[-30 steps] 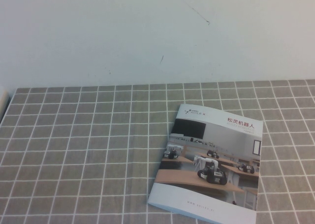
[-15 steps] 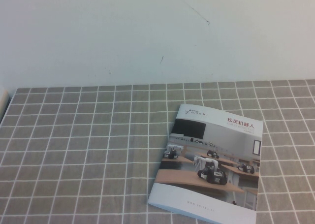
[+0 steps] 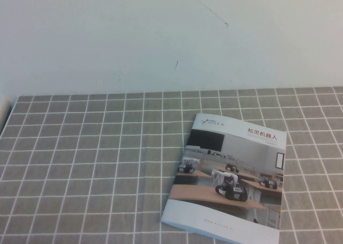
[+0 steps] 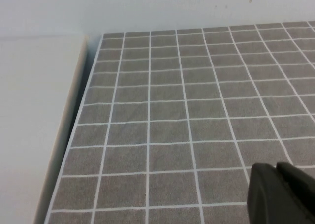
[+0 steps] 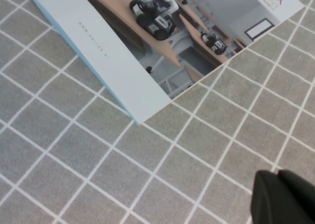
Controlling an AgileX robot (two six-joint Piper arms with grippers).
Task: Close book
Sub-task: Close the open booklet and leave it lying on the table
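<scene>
Left gripper [image 4: 278,192] and right gripper [image 5: 280,197] are rounded black.

I count one obstacle on the cloth [image 3: 80,163]: the book [image 3: 230,179], lying flat and shut at 4 o'clock. From 6 round to 12 o'clock the squares are bare, so there is room to sweep across. The wall [image 3: 134,40] closes off 12 o'clock. A white surface [image 4: 34,125] borders the cloth at 9 o'clock. My left gripper [image 4: 278,194] hangs over bare cloth near that border, my right gripper [image 5: 280,197] over cloth just off a book corner, both with fingers together
</scene>
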